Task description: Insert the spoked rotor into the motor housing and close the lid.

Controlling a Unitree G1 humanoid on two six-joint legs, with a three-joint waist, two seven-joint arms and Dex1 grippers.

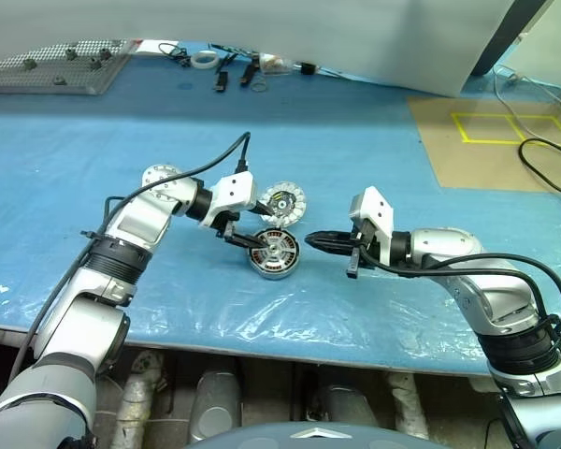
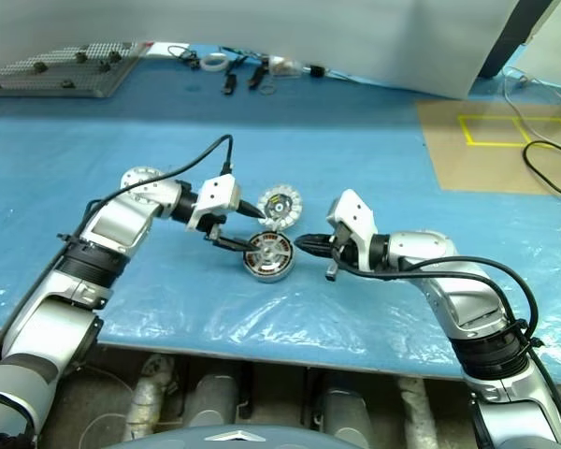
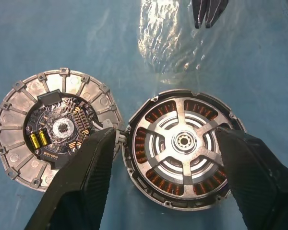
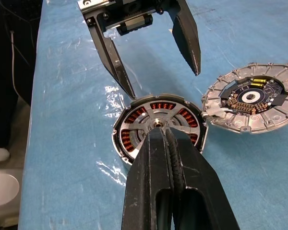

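Rotor seated; lid awaiting placement.
The spoked rotor (image 3: 185, 142) sits inside the motor housing (image 3: 139, 143) on the bench (image 1: 75, 168); left pincer (image 4: 158, 72) spread apart above it, right pincer (image 1: 320, 241) closed alongside, lid (image 3: 19, 139) adjacent, face-up for pickup.

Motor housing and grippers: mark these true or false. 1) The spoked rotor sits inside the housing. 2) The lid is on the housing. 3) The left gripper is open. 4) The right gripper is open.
1) True: the spoked rotor sits in the motor housing.
2) False: the lid lies beside it on the table, circuit side up.
3) True: the left gripper is open, holding nothing.
4) False: the right gripper is shut.
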